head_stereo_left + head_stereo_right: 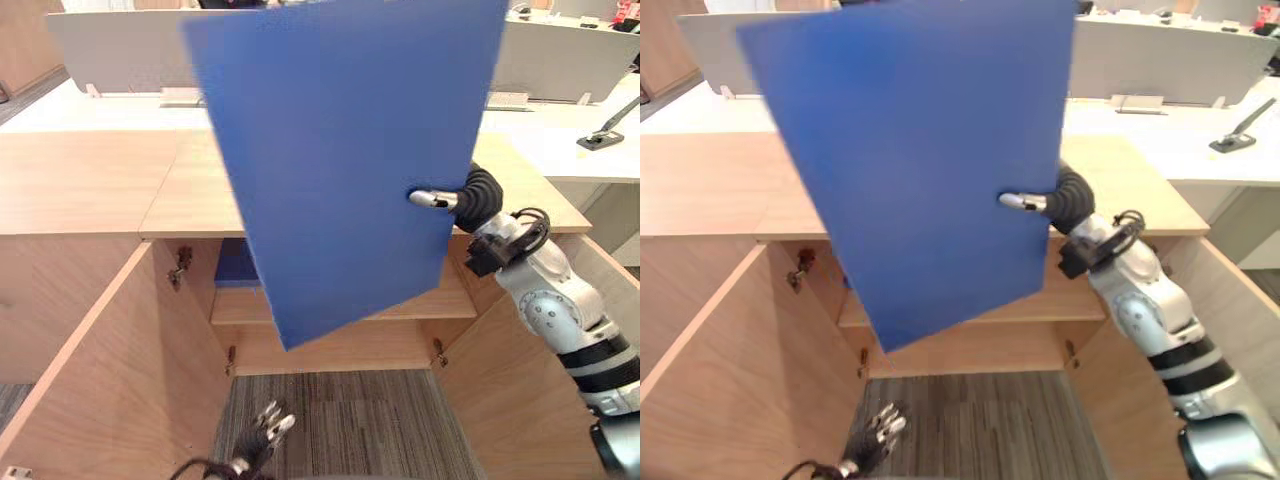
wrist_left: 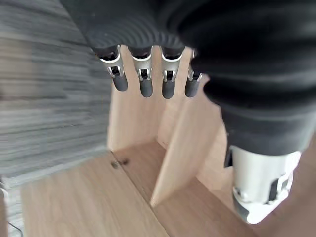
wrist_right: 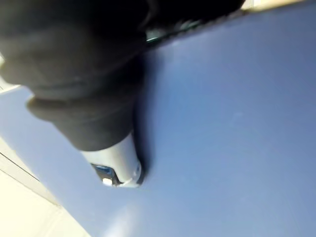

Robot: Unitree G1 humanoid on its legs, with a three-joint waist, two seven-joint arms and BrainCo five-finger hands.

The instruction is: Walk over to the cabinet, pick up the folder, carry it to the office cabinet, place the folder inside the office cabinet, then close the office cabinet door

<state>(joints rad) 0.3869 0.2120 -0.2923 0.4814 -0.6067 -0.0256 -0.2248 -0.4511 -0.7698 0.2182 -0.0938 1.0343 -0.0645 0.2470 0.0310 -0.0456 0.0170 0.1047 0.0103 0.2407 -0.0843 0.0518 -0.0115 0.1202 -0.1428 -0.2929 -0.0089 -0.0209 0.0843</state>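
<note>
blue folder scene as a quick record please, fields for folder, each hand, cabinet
folder: flat blue plastic folder, held up tilted in front of the cabinet opening, not yet inside
right hand: right hand pinches the folder's right edge, thumb on its front
left hand: left hand hangs low over the grey carpet, fingers relaxed, holding nothing
cabinet: light wooden office cabinet, both doors swung open

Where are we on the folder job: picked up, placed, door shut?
Done: pickup and carry. The right hand pinches the blue folder, thumb on its face, in front of the office cabinet. In hand: the folder hangs tilted over the opening, not yet on the shelf. Left: place it inside, then close the doors, which stand open. The left hand hangs open, low near the floor.
</note>
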